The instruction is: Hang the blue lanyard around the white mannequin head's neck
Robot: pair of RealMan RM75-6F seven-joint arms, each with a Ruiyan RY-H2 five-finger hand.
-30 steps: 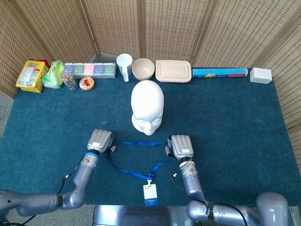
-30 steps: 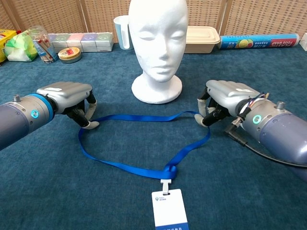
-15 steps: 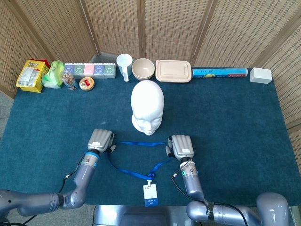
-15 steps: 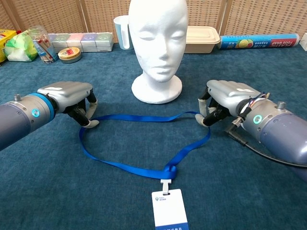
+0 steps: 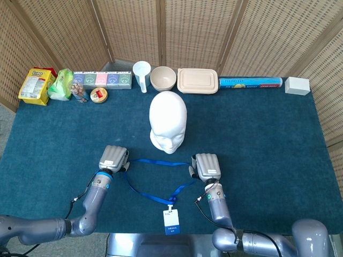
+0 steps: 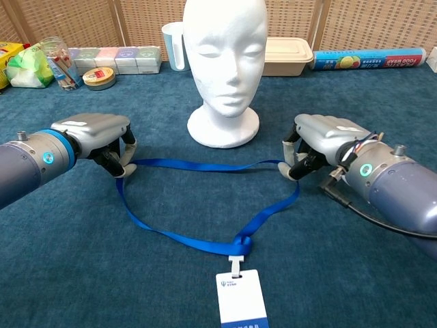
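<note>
Left hand (image 6: 92,137) and right hand (image 6: 321,145) each pinch the blue lanyard (image 6: 205,198) at its far corners, strap slack between them just short of the mannequin head (image 6: 225,61). Risk — thin strap slipping out on lifting, or the loop catching the crown and tipping the head.

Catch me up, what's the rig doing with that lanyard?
Both hands are on the blue lanyard, one at each end of its loop: left hand pinching the left side, right hand the right side. The strap is spread out between them just in front of the white mannequin head, while the badge lies on the table. Nothing is around the neck yet.
</note>
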